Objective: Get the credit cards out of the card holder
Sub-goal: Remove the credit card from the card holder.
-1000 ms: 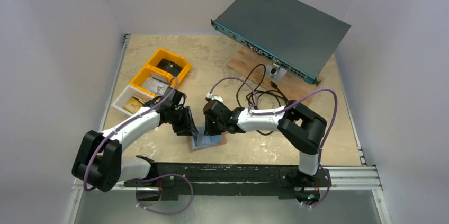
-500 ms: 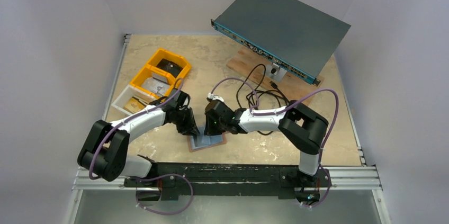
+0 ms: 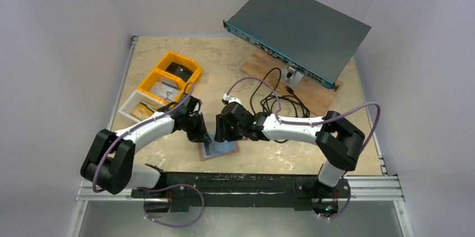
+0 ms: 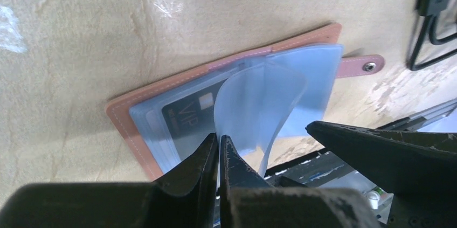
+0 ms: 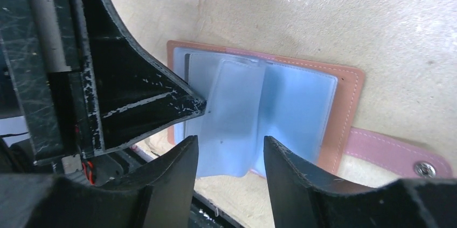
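Left wrist view has our left pincer (image 4: pixel 218 140) pressed together on the lower edge of a pale translucent leaf (image 4: pixel 258 98) bowed up from the card holder (image 4: pixel 121 124), which lies open on the desk (image 4: pixel 81 50) at mid-frame, a dark card (image 4: pixel 186 117) tucked in its left page. Our right pincer (image 5: pixel 230 144) hangs spread at the bottom of its own view, the leaf showing between its fingers. Nothing pins the leather, so we judge a pull could drag the whole holder along, or the bent leaf could slip from so thin a pinch.
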`<state>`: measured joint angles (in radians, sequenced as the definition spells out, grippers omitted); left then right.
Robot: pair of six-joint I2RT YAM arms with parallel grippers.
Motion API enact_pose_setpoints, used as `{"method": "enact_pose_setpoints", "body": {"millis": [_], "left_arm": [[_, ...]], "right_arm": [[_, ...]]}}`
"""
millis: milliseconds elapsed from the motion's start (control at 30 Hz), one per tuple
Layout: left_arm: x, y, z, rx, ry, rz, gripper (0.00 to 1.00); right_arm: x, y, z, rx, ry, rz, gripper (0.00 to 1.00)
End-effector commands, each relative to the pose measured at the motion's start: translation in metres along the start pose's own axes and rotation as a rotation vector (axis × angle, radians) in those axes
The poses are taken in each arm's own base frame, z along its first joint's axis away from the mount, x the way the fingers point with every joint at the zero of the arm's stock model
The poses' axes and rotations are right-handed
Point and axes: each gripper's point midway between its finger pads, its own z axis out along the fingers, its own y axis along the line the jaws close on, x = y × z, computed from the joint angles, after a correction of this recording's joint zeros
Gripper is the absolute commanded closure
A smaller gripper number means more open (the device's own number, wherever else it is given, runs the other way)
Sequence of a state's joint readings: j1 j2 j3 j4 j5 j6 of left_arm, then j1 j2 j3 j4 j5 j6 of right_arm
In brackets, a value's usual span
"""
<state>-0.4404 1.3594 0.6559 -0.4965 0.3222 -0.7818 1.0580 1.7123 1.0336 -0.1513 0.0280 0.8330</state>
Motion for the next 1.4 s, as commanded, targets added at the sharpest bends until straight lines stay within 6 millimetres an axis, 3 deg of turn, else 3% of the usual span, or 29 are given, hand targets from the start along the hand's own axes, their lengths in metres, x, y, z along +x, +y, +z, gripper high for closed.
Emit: {"method": "enact_pose_setpoints", "body": {"millis": [0,167,533,767,900,1100,1367], "left_arm": [[-0.005,-0.027,-0.016,0.094,-0.028,0.065,0.92],[-0.007,-0.051,-0.021,0.158,-0.024,0.097,0.84],[-0.010,-0.098,0.001,0.222,0.037,0.120,0.68],[-0.008,-0.106,0.028,0.212,0.092,0.115,0.57],[-0.009,-0.106,0.026,0.202,0.082,0.121,0.54],[-0.027,-0.082,-0.012,0.056,-0.065,0.153,0.49],[-0.028,-0.010,-0.047,-0.114,-0.176,0.023,0.47]], "right_arm": [[-0.021,-0.002,-0.022,0.027,-0.072,-0.003,0.52],[-0.033,-0.013,-0.039,0.063,-0.127,0.010,0.51],[-0.037,-0.036,-0.065,0.114,-0.188,0.052,0.51],[-0.027,-0.043,-0.067,0.113,-0.176,0.071,0.52],[-0.027,-0.042,-0.064,0.106,-0.172,0.058,0.52],[-0.031,-0.013,-0.058,-0.015,-0.152,0.005,0.52],[-0.023,0.025,-0.027,-0.174,-0.063,-0.019,0.54]]}}
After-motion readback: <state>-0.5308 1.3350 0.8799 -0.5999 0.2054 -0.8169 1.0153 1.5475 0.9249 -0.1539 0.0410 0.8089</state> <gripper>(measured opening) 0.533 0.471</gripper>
